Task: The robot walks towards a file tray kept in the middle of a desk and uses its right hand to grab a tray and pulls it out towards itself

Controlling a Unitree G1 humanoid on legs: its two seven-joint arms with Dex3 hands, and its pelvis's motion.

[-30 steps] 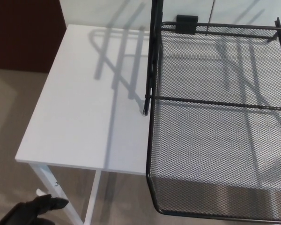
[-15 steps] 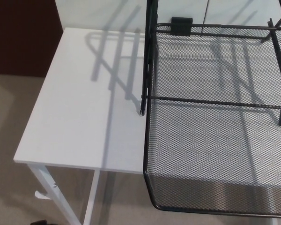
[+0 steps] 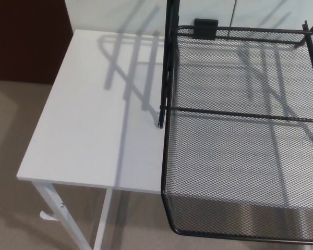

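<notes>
A black wire-mesh file tray [image 3: 240, 156] fills the right half of the head view. It stands pulled out, with its front rim [image 3: 224, 235] hanging past the near edge of the white desk [image 3: 94, 120]. The black rack frame [image 3: 169, 62] that carries it rises behind, with a crossbar over the mesh. Neither of my hands shows in the picture.
The desk's white legs [image 3: 52, 208] stand at the lower left over a beige floor [image 3: 10, 208]. A dark red-brown wall panel [image 3: 26, 36] sits at the far left. Shadows of the rack fall across the desk top.
My left hand showed at the bottom left corner a second ago and has dropped out of view. The picture has shifted slightly; the tray and desk stand as before.
</notes>
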